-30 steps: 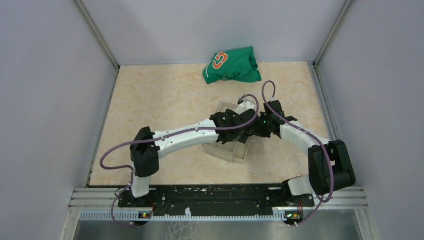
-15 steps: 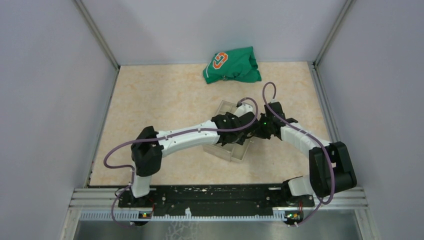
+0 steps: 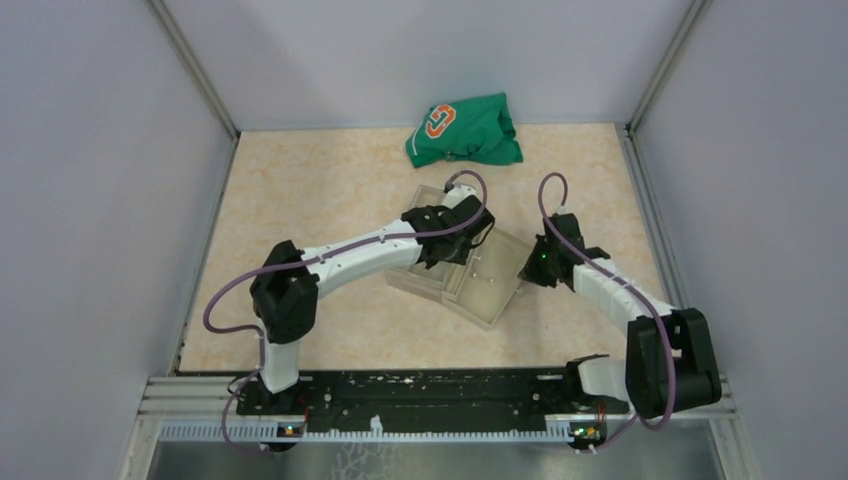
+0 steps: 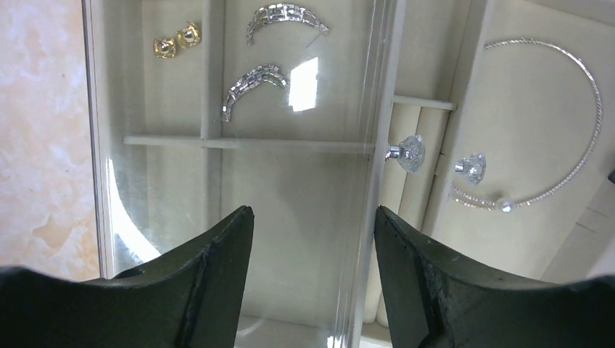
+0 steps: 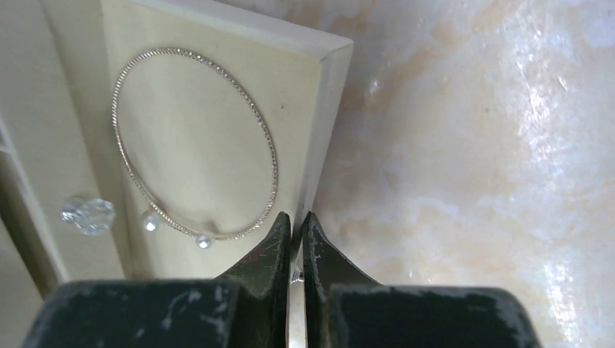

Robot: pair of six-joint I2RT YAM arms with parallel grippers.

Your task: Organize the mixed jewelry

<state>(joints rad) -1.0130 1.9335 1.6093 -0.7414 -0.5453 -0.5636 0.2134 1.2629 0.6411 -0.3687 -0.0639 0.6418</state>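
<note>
The jewelry lies in a cream-lined clear box (image 3: 470, 290). In the left wrist view, gold earrings (image 4: 178, 40) and two curved silver pieces (image 4: 285, 14) (image 4: 254, 81) show through a clear pane. Two crystal studs (image 4: 410, 152) (image 4: 471, 168) and a thin silver hoop (image 4: 580, 145) lie to the right. My left gripper (image 4: 312, 246) is open above the box, the pane's edge between its fingers untouched; it also shows in the top view (image 3: 455, 238). My right gripper (image 5: 296, 228) is shut on the box's cream side wall (image 5: 326, 123), beside the hoop (image 5: 196, 138).
A green cloth with an orange logo (image 3: 463, 130) lies at the back of the beige table (image 3: 300, 190). Grey walls stand on the left, right and back. The right gripper (image 3: 532, 268) sits at the box's right edge.
My left gripper has moved back and to the left. My right gripper has moved right to the box's edge. The box now lies uncovered and spread wider.
</note>
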